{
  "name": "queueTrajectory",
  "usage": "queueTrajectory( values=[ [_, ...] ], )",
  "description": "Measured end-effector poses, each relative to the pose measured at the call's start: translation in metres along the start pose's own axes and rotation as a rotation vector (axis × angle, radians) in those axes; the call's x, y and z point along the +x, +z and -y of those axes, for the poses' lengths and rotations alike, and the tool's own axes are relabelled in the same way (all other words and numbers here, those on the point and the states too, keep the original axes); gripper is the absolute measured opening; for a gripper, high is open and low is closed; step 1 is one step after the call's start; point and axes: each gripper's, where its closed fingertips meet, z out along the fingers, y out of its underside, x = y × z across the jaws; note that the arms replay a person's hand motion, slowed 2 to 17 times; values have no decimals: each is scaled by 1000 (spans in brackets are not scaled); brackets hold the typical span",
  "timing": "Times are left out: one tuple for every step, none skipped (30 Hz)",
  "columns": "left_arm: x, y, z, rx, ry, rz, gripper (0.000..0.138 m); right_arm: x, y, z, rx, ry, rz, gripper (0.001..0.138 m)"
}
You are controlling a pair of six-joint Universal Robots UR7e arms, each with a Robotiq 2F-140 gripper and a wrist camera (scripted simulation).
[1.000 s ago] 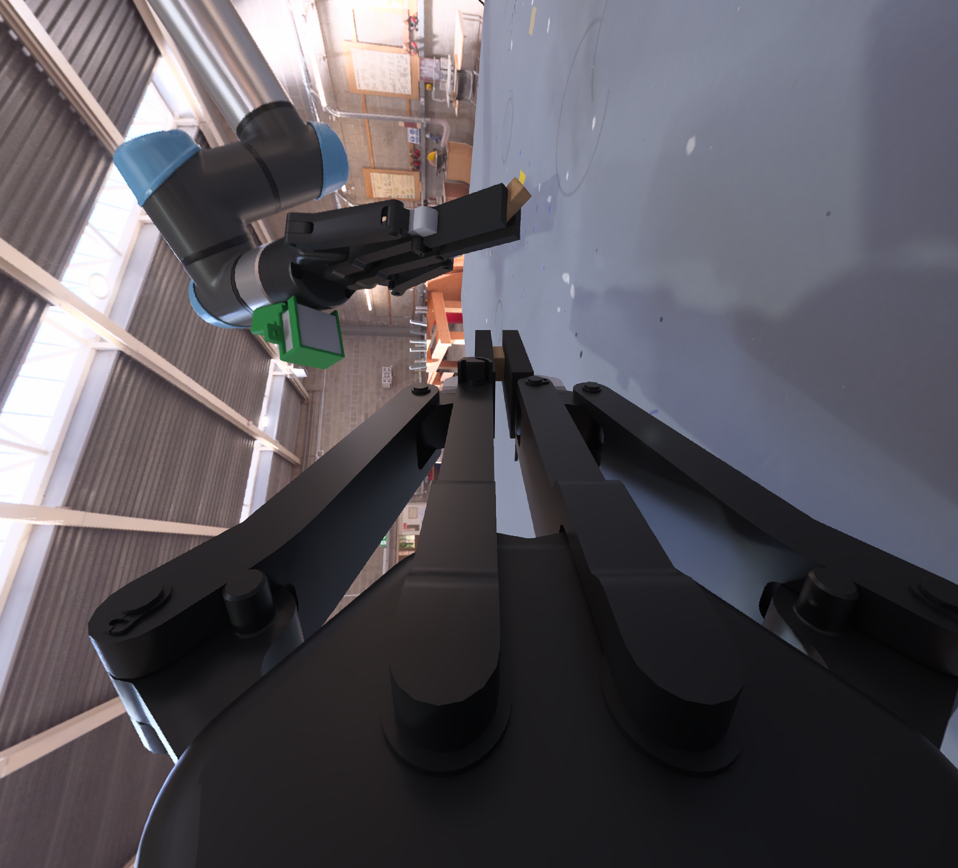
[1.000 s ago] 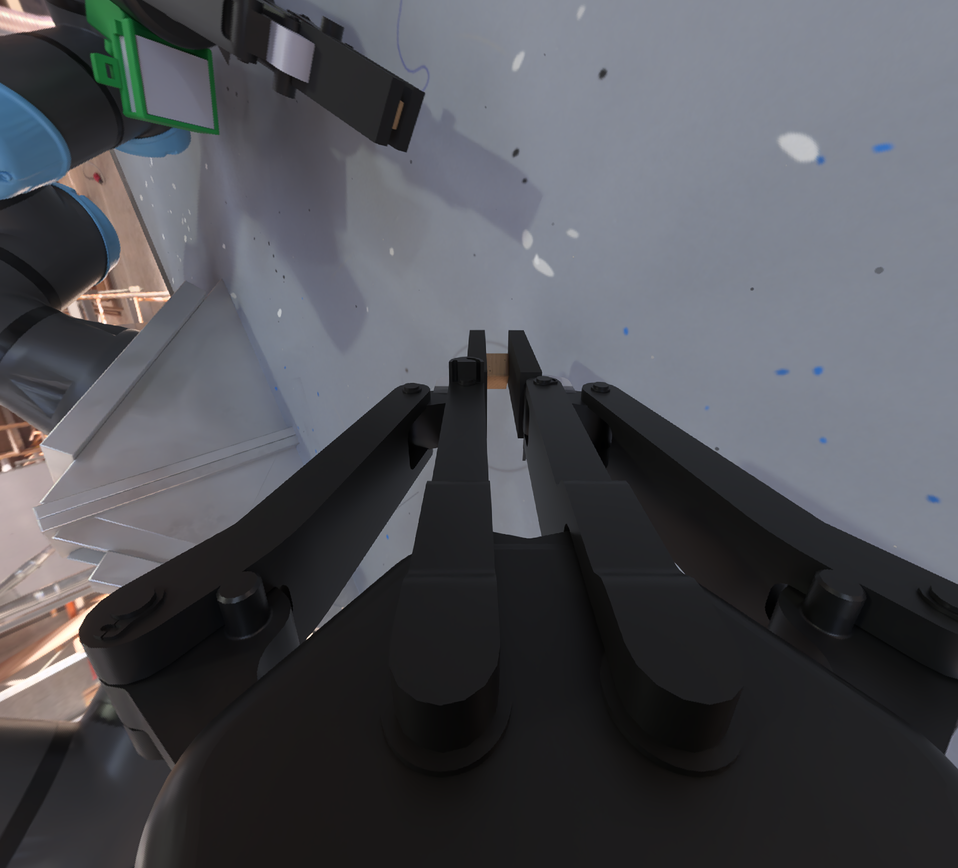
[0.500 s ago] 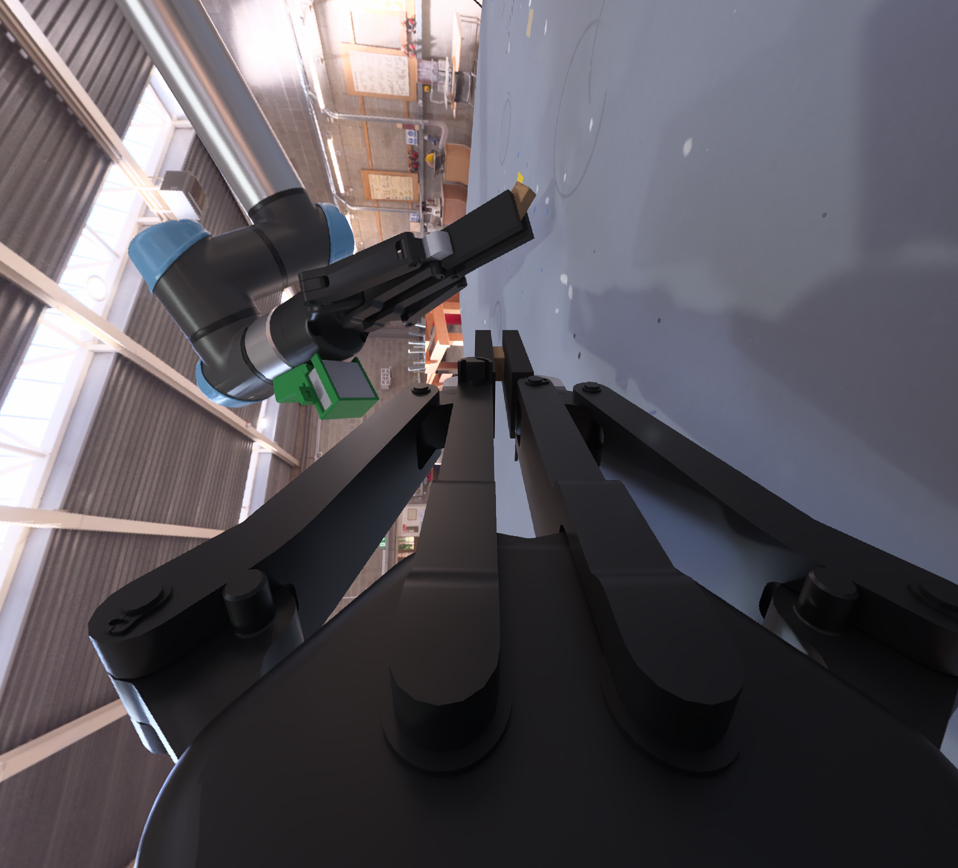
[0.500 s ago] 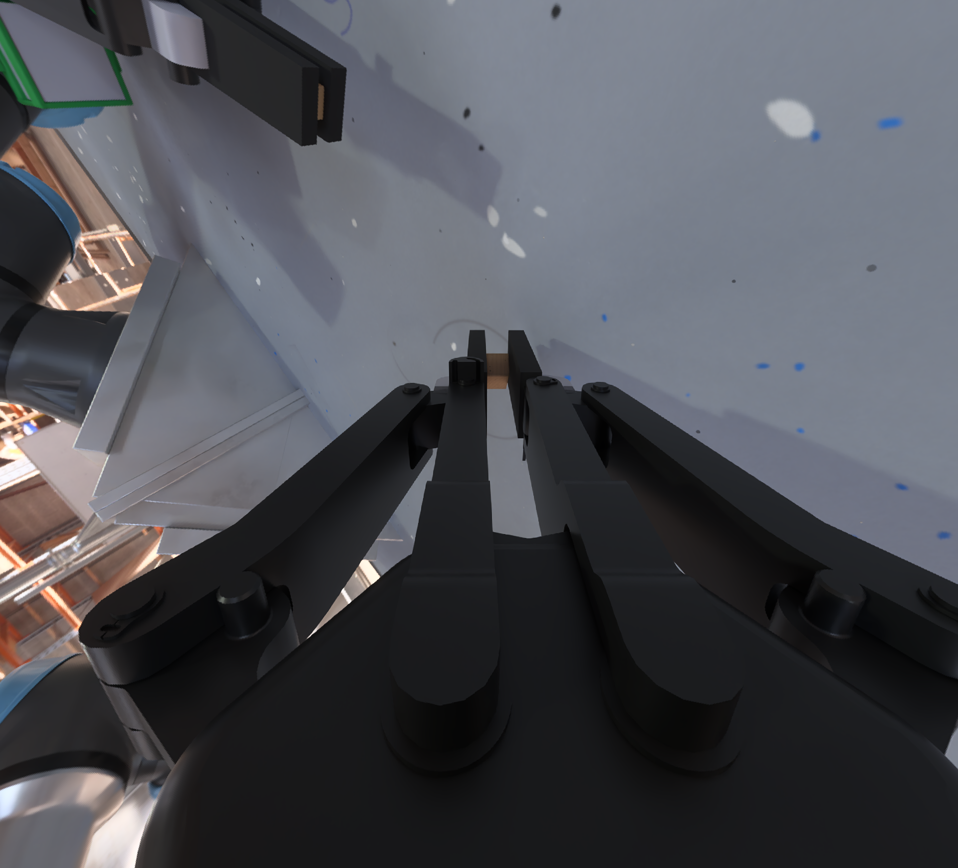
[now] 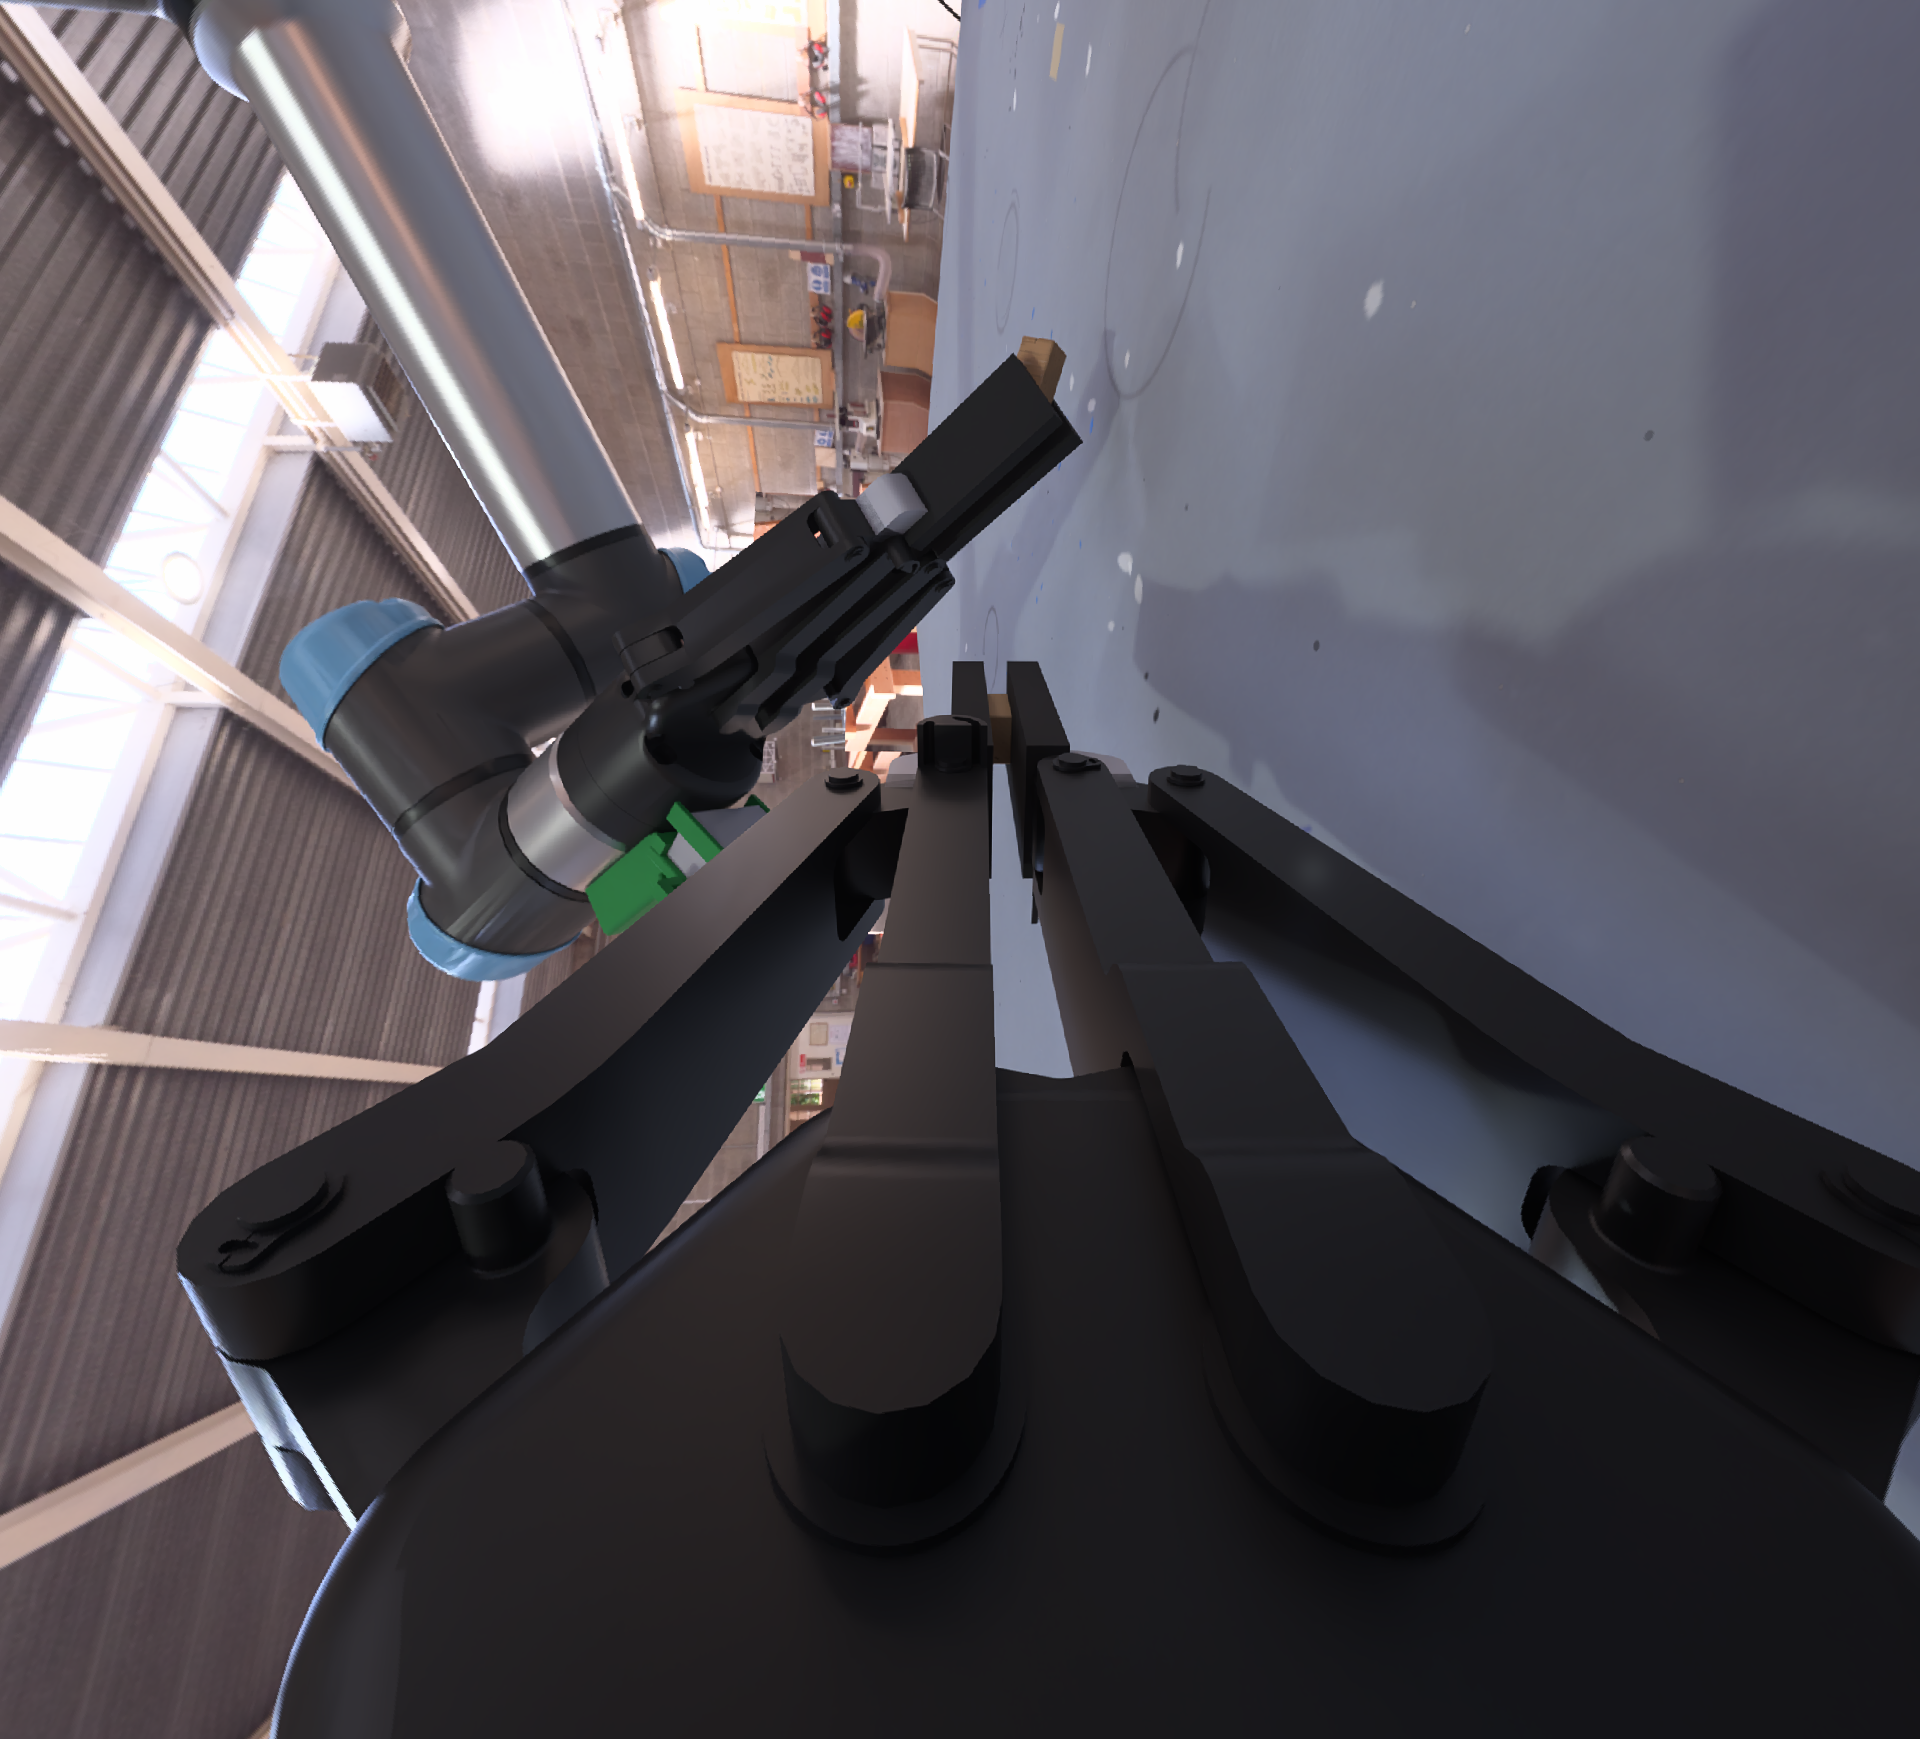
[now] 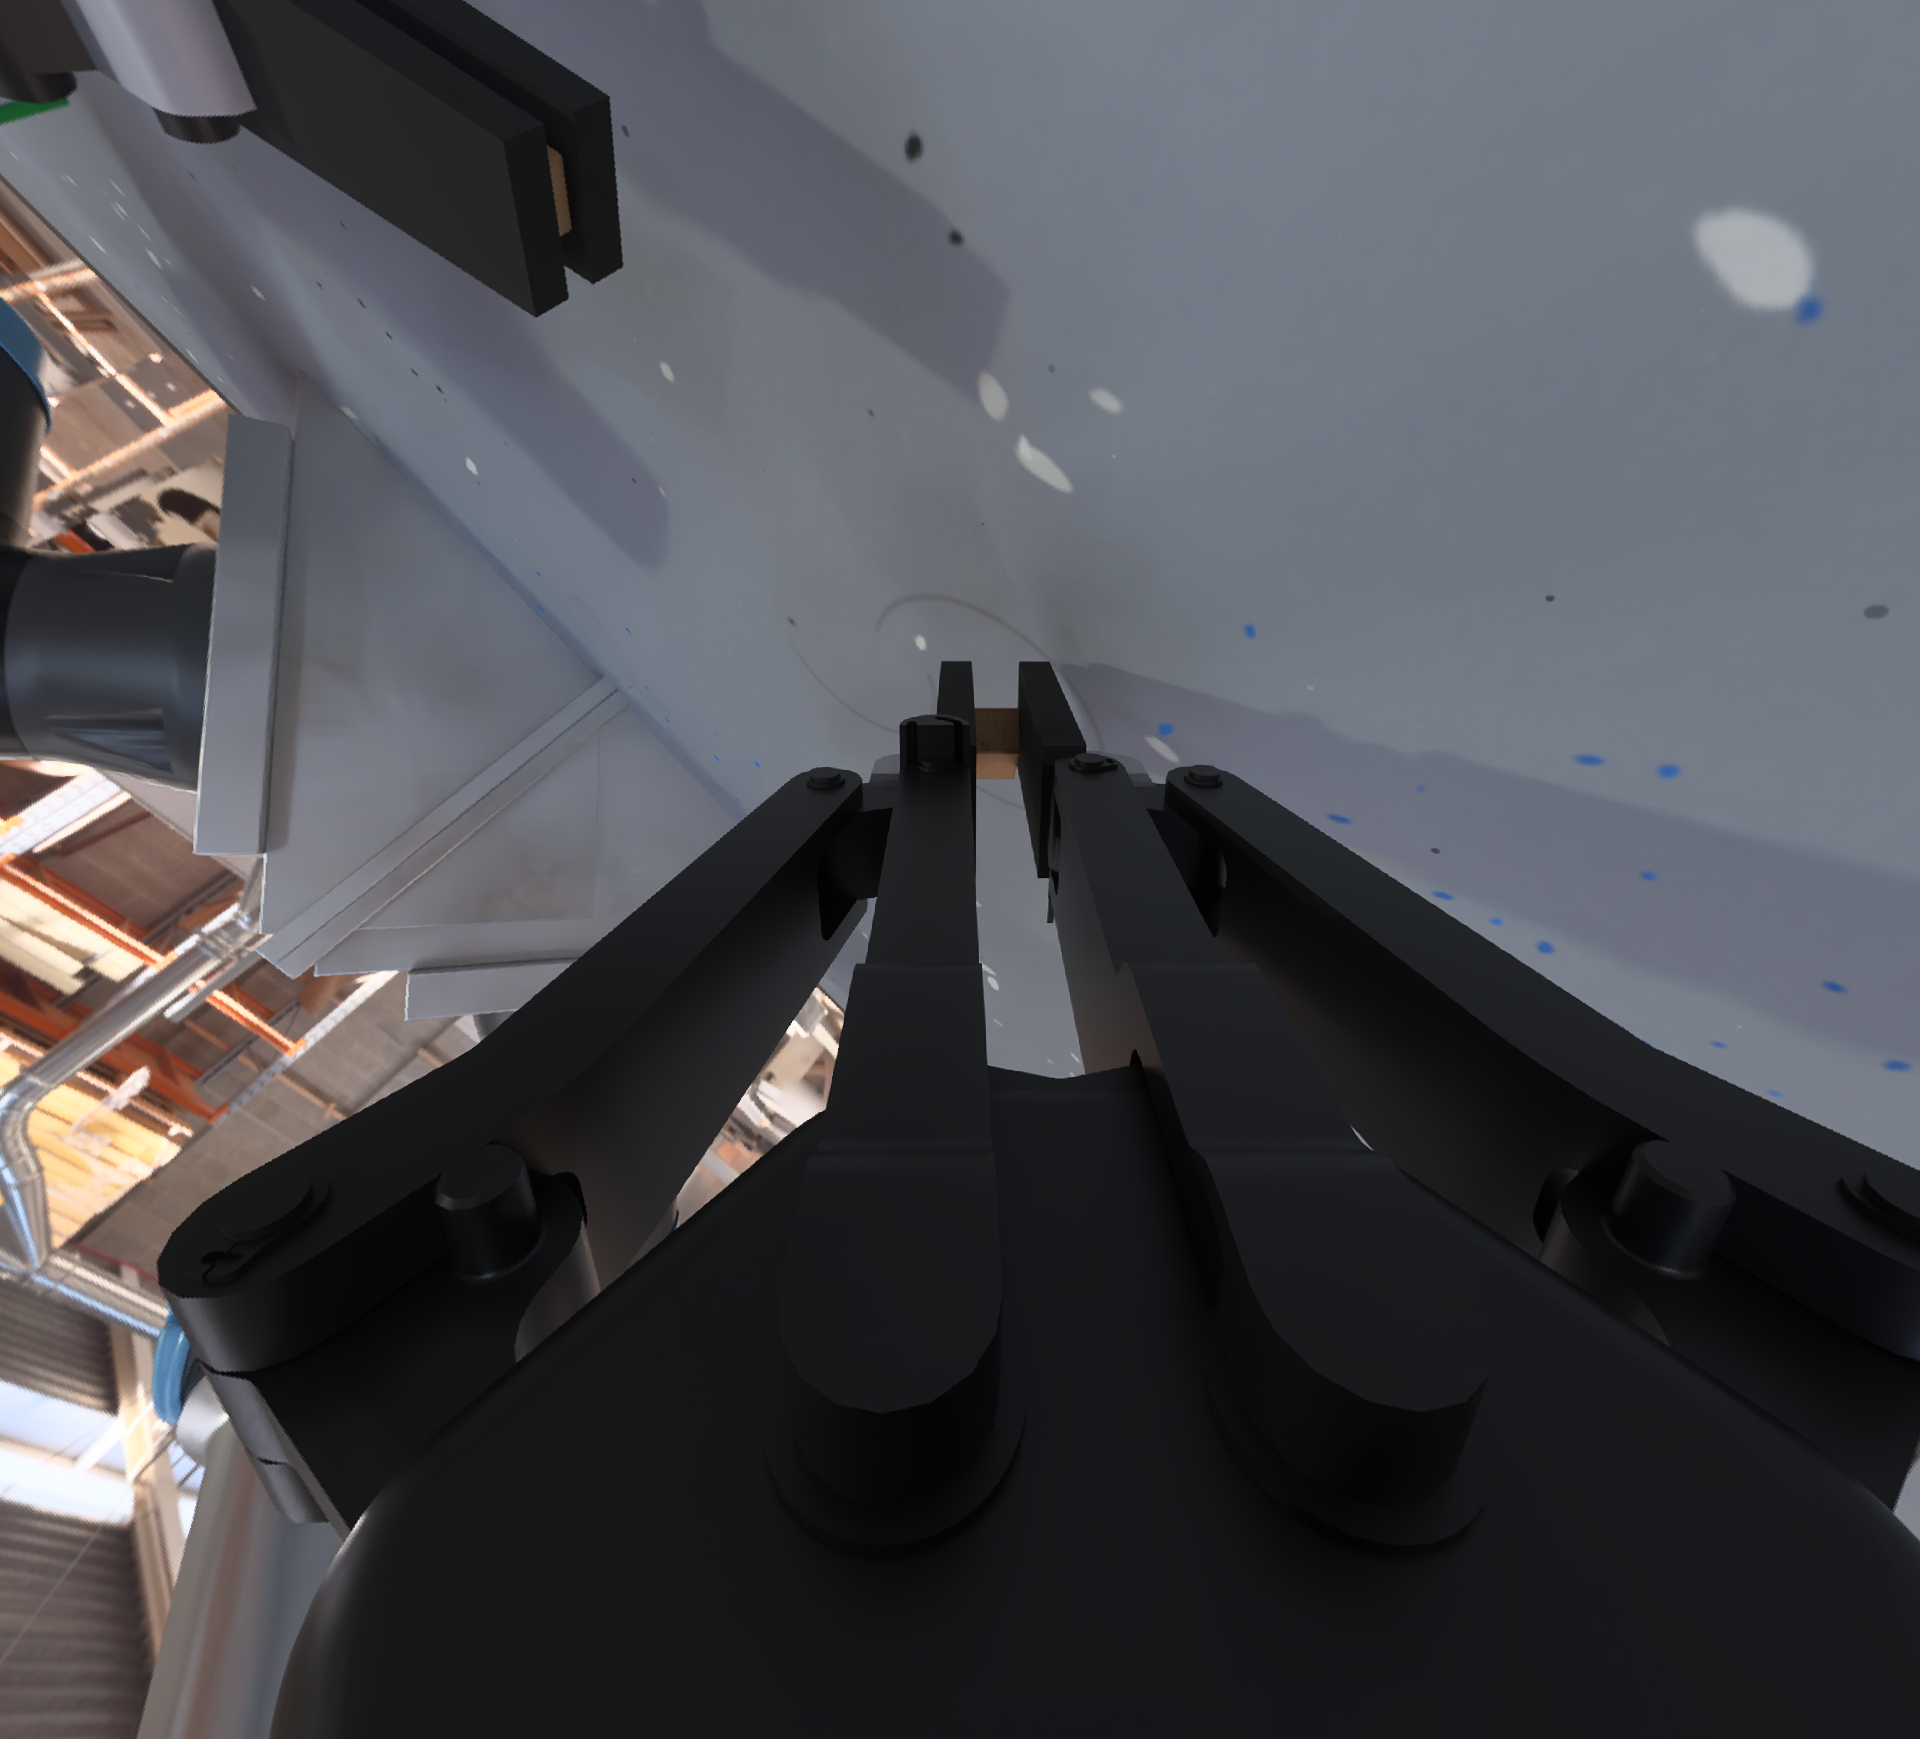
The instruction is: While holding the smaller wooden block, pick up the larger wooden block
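My left gripper (image 5: 995, 687) is shut on the smaller wooden block (image 5: 1000, 713), a thin tan piece between its fingertips, held off the grey table (image 5: 1455, 339). My right gripper (image 6: 997, 692) is shut on the larger wooden block (image 6: 997, 744), also held above the table (image 6: 1351, 131). In the left wrist view the right gripper (image 5: 1049, 406) points at the table at a slant, with the larger block (image 5: 1042, 359) sticking out at its tip. In the right wrist view the left gripper (image 6: 566, 219) is at the upper left with the smaller block (image 6: 557, 191) showing between its fingertips.
The table is speckled with white, black and blue spots and faint circles. A metal arm base plate (image 6: 416, 806) stands at the table's edge on the left in the right wrist view. The right arm's silver tube (image 5: 416, 255) crosses the left wrist view.
The right gripper has come down and tilted with the larger block in it, and has come nearer to the left gripper. The left gripper has stayed in place.
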Motion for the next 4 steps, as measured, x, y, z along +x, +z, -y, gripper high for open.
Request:
queueTrajectory(
  values=[
    [0,0,0,0,0,0,6,0,0,0,-15,0,-5,12],
    [0,0,0,0,1,-1,6,0,1,0,-30,-1,-9,12],
    [0,0,0,0,1,-1,6,-1,1,0,-45,-2,-13,12],
    [0,0,0,0,1,-1,6,-1,2,1,-59,-4,-17,12]
  ],
)
